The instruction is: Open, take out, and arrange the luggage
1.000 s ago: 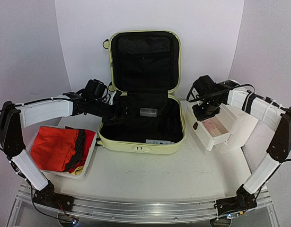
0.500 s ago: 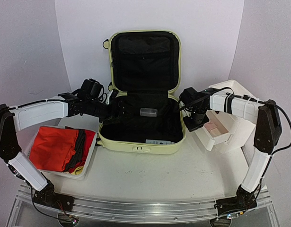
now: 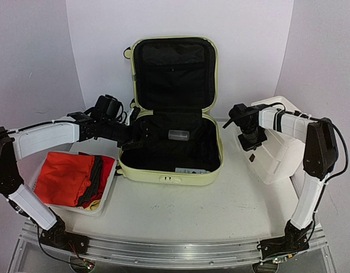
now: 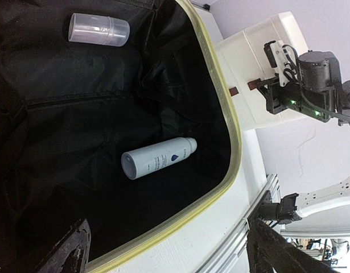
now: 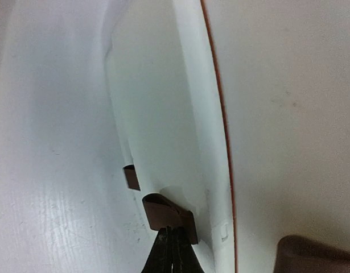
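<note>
- The luggage (image 3: 170,165) lies open at the rear middle of the tabletop (image 3: 180,210), with its lid upright and the black lining showing.
- Only the left wrist view shows us the white bottle (image 4: 157,158) whole. It carries a blue drop mark and grey print too small to read. From above we see just a sliver of it.
- A clear vial (image 4: 99,28) lies deeper in the lining.
- The left end effector (image 4: 169,247) is released, its fingers spread wide over the luggage rim.
- The right end effector (image 5: 172,253) is clenched, its tips together just under a brown tab (image 5: 166,213) on the white box (image 3: 280,156) by the right edge.
- Only the top view shows us the basket (image 3: 110,185) of red cloth (image 3: 66,177) at the left edge.
</note>
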